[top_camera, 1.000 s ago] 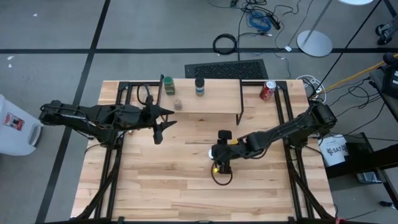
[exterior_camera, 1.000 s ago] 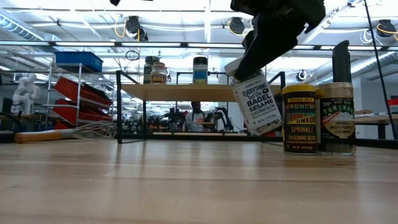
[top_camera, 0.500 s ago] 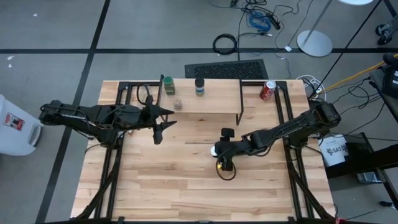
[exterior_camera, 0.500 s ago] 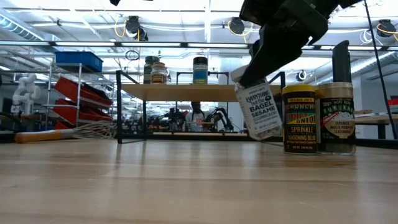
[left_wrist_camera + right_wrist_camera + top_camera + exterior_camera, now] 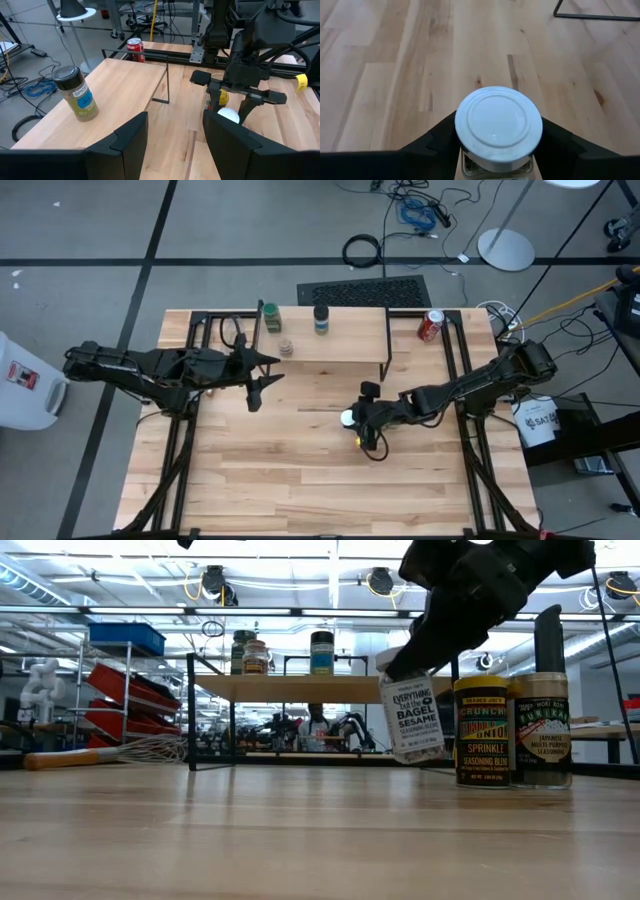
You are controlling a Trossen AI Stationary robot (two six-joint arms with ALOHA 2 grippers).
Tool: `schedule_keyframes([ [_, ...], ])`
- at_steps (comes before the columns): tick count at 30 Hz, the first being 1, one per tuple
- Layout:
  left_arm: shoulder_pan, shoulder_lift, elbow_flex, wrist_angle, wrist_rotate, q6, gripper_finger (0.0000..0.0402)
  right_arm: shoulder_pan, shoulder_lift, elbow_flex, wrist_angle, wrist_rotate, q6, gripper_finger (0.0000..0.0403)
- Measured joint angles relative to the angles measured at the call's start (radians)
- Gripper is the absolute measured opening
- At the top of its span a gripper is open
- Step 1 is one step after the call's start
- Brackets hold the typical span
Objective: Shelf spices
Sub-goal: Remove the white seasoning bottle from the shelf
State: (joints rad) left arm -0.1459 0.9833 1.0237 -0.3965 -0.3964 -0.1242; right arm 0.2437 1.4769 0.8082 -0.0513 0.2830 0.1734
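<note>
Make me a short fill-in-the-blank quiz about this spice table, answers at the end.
1. The right gripper holds the clear bagel-sesame jar with the ____ lid.
2. The light-wood shelf carries ____ spice jars.
3. The red soda can stands beside the shelf's ____ end.

Answers: white; three; right

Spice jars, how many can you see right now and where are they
6. Three stand on the shelf: green-lidded, tan-lidded, dark-lidded. The right gripper holds the white-lidded jar. Two stand on the table beside it. Others may be hidden.
</note>
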Motion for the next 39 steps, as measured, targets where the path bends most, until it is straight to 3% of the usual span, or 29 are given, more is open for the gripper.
schedule_keyframes([
  [39,0.000,0.000,0.000,0.006,0.000,0.000,0.0198,-0.020,0.006,-0.021,-0.003,0.001,0.000,0.0199],
])
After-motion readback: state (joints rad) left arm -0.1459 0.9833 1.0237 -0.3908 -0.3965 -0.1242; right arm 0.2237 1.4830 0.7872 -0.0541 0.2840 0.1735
